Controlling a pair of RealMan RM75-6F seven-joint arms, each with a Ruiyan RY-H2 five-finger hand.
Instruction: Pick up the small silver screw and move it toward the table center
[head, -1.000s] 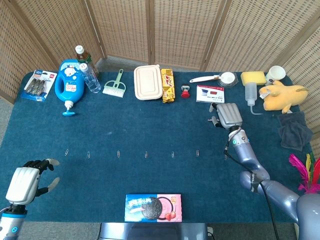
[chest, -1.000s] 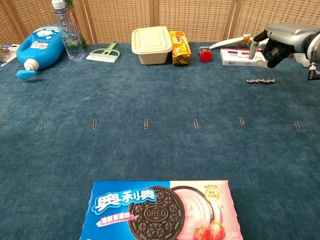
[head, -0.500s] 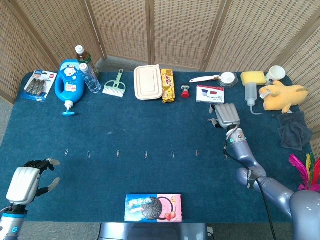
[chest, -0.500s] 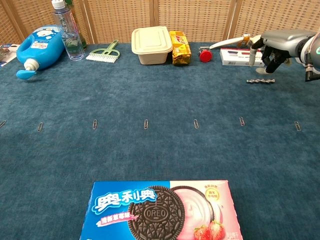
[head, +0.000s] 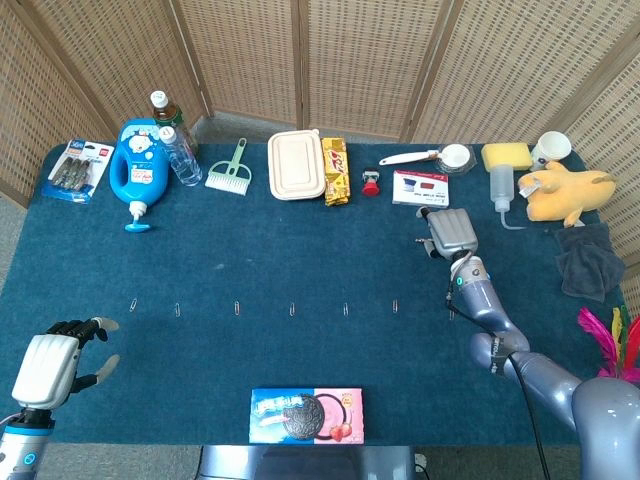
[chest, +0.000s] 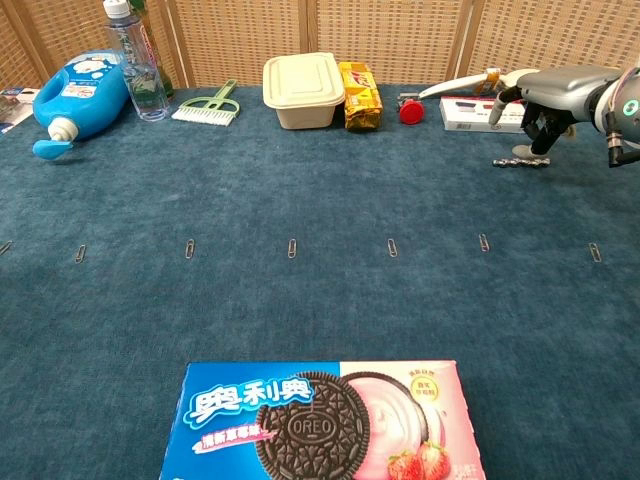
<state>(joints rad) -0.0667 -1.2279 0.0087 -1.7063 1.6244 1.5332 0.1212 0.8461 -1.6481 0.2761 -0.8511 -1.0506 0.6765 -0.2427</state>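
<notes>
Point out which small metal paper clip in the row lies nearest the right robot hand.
The last small metal paper clip at the row's right end; it lies closest below the right robot hand, the others trailing off leftward.

Small silver screw (chest: 521, 162) flat on table, far right.

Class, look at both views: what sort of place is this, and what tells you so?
Probably a robot test setup indoors: a blue-carpeted table ringed by wicker screens, laid with unrelated household items and an evenly spaced row of paper clips.

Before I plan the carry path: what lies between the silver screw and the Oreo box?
In the chest view, only bare blue cloth and the paperclip row separate the silver screw from the Oreo box.
</notes>
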